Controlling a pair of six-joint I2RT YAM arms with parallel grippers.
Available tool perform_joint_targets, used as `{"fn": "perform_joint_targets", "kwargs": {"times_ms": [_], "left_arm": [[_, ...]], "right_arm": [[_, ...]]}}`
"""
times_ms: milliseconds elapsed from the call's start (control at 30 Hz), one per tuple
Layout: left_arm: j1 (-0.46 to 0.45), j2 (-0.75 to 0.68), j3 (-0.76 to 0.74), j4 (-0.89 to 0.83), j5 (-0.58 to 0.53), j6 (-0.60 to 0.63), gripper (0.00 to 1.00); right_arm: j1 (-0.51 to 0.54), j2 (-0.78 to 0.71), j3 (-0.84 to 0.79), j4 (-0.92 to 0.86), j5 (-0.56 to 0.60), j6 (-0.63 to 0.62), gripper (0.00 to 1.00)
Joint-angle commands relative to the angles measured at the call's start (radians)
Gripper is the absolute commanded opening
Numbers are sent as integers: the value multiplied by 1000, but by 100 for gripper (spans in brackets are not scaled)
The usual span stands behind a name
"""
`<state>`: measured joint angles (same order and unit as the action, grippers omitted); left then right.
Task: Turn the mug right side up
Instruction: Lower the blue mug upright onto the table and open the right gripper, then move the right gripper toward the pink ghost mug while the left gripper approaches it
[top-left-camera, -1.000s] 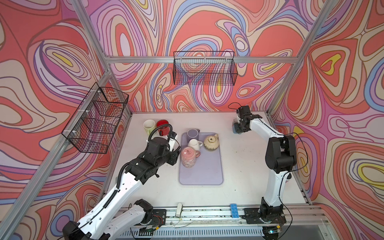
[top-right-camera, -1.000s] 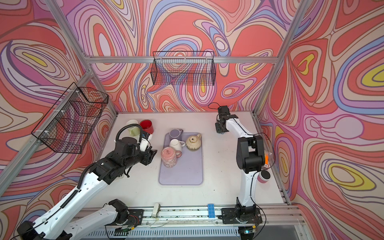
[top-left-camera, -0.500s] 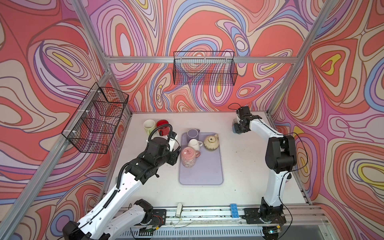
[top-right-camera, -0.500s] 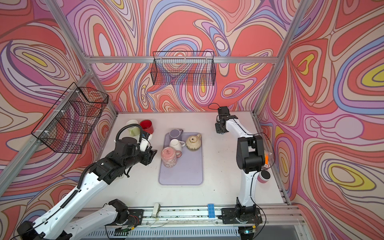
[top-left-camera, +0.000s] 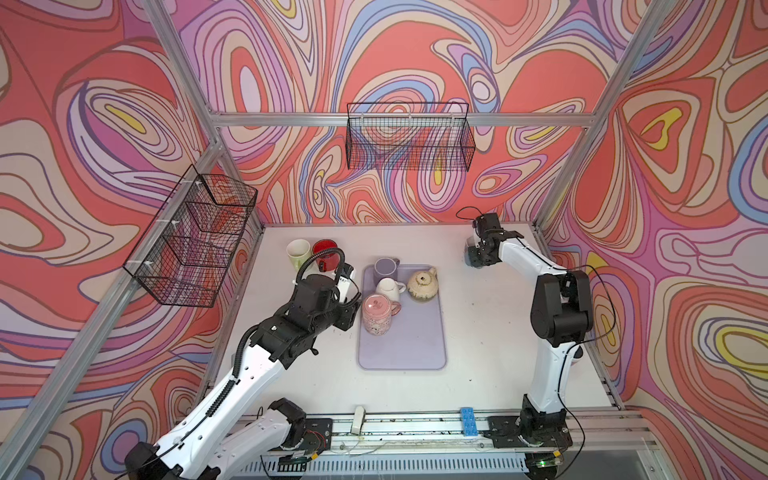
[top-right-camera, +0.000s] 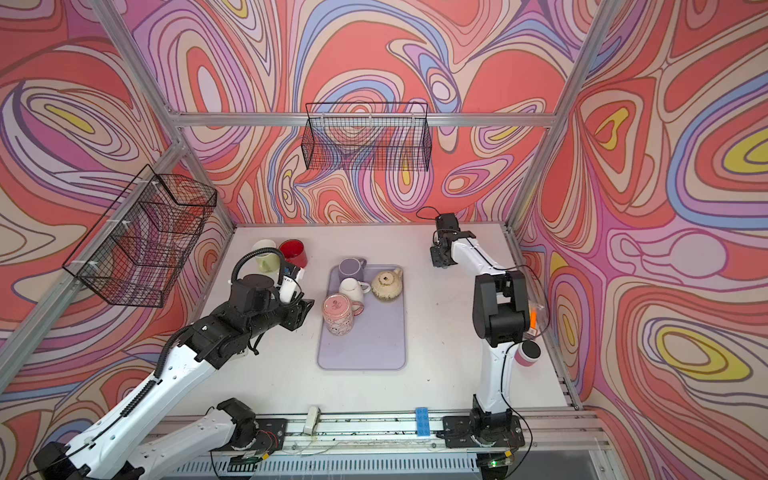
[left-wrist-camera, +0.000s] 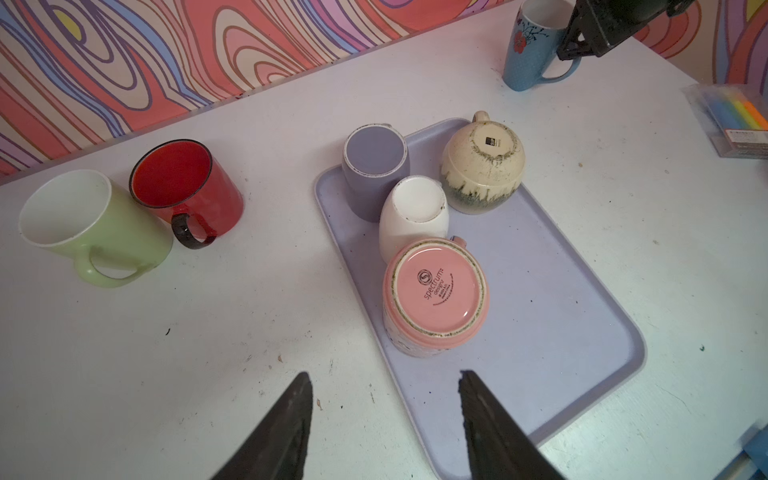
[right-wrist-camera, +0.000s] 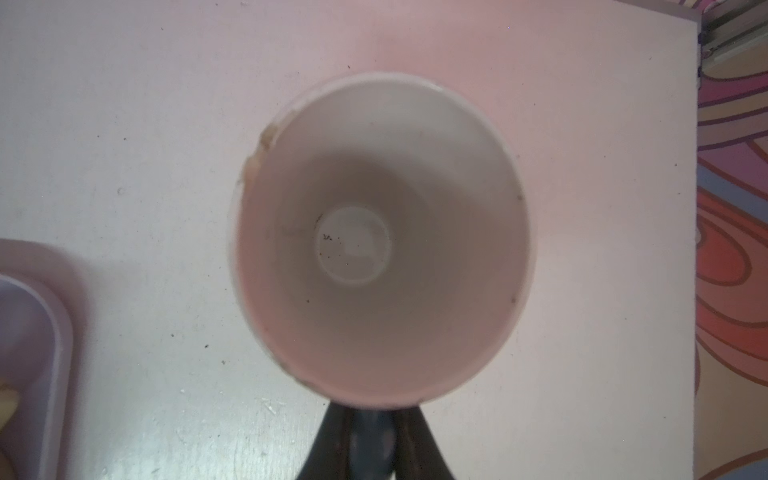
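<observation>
1. At the worktop's (left-wrist-camera: 208, 353) far right corner: a blue floral mug (left-wrist-camera: 530, 50), mouth up, apparently standing on its base. The right hand (right-wrist-camera: 376, 415) is pressed together on the mug's handle from the side, leaving the mouth clear. The mug looks righted, with only the release left to do.
2. Room at that corner: the worktop edge and wall are near on one side, and the tray's corner is well apart on the other. A straight pull-back off the handle looks unobstructed.
3. The left hand (left-wrist-camera: 385, 374) is spread and empty. It hangs by the tray's left border, aimed at the pink mug (left-wrist-camera: 434, 291) but apart from it.
4. On the lilac tray (left-wrist-camera: 561, 332), four mugs stand base up at the far end: the pink mug, a white mug (left-wrist-camera: 415, 208), a lilac mug (left-wrist-camera: 374, 156) and a cream glazed mug (left-wrist-camera: 484, 166). The white mug sits tight between its neighbours. The pink mug's flanks facing the left hand are free, and the near half of the tray is bare.
5. Off the tray, a green mug (left-wrist-camera: 83, 216) and a red mug (left-wrist-camera: 183, 183) stand upright just beside each other, probably set clear of the cluster.
6. A marker box (left-wrist-camera: 731, 120) lies at the worktop's right side, well apart from the tray.
</observation>
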<state>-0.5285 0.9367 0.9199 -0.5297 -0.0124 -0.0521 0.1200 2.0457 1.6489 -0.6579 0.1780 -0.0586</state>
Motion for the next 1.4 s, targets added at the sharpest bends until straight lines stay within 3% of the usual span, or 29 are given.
{"fn": "perform_joint_targets", "kwargs": {"times_ms": [0, 367, 733, 967, 1200, 1367], "left_arm": [[7, -18, -10, 4, -3, 17, 59], [7, -25, -13, 11, 11, 14, 59], [7, -23, -15, 18, 12, 10, 59], [7, -21, -12, 19, 14, 3, 59], [7, -25, 0, 13, 23, -45, 59], [7, -16, -40, 41, 22, -158, 54]], "right_arm": [[-2, -35, -10, 14, 0, 13, 18], [-2, -43, -15, 10, 6, 16, 28], [-3, -92, 18, -18, -1, 14, 31], [-2, -191, 28, -46, -11, 12, 32], [22, -372, -55, -16, -169, -25, 30], [148, -465, -164, 19, -186, -77, 30]]}}
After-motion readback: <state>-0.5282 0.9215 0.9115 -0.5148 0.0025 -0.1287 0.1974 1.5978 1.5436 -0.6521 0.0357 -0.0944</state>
